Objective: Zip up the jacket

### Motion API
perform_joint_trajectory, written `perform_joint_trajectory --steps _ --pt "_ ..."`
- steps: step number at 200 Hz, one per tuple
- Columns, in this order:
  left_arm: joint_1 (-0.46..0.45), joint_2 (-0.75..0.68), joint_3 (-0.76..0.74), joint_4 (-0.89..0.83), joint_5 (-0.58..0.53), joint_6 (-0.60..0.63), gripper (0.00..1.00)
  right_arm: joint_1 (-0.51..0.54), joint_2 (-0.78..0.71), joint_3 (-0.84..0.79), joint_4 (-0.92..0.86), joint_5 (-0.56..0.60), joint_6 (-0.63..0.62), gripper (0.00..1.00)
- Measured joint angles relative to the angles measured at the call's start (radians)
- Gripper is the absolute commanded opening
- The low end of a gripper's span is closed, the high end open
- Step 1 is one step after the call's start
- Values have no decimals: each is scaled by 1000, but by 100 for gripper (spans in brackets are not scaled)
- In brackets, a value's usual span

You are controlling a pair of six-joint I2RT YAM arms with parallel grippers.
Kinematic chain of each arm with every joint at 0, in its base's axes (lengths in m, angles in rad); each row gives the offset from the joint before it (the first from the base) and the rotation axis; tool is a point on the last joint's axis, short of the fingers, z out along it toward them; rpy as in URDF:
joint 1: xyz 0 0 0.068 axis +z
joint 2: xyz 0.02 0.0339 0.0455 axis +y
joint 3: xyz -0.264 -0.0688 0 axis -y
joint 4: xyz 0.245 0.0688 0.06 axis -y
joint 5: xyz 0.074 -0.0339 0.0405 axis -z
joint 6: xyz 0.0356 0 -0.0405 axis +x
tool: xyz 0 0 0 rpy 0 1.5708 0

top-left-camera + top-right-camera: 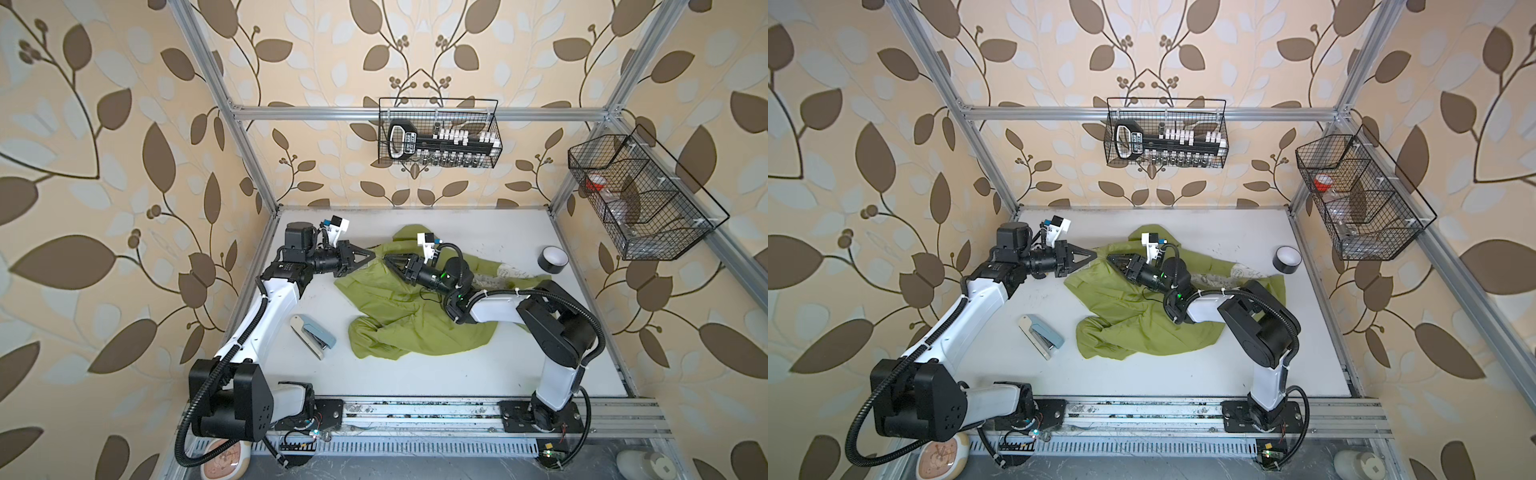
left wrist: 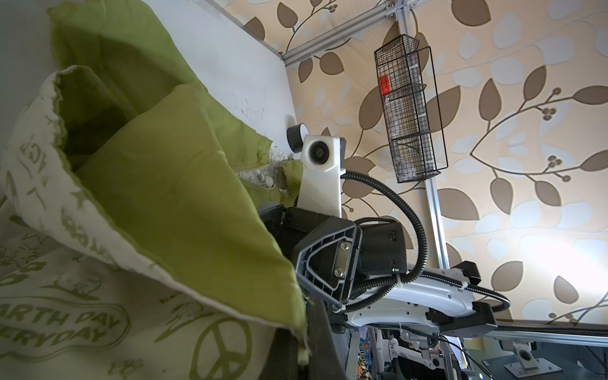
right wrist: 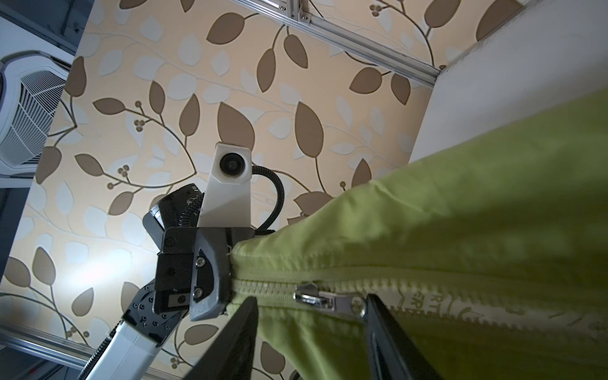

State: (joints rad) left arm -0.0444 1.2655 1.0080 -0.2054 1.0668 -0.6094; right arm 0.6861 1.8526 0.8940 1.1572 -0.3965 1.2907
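A: Where is the jacket?

B: The jacket (image 1: 399, 320) lies crumpled on the table (image 1: 540, 353), its corner reaching up to both pincers. The left pincer (image 1: 371, 254) is clamped tight on that corner, right at the zipper's end.

A: And the right pincer?

B: The right pincer (image 3: 311, 299) stands partly open, one finger on each side of the zipper pull (image 3: 329, 301), with no grip on it (one finger may touch the tab's ring; hard to tell).

A: How much is zipped?

B: Only the short stretch between the left pincer and the pull. Beyond the pull the printed lining (image 3: 477, 306) shows, so I judge nearly the whole run is left.
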Motion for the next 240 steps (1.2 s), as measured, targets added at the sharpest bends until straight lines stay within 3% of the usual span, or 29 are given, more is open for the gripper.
perform_joint_trajectory --steps 106,159,206,240 --pt "0 0 0 -8 0 0 0 2 53 40 45 0 38 61" --pt "0 0 0 -9 0 0 0 2 79 43 67 0 59 68" --pt "0 0 0 -9 0 0 0 4 80 43 90 0 71 58" --pt "0 0 0 -8 0 0 0 4 80 43 101 2 76 56"
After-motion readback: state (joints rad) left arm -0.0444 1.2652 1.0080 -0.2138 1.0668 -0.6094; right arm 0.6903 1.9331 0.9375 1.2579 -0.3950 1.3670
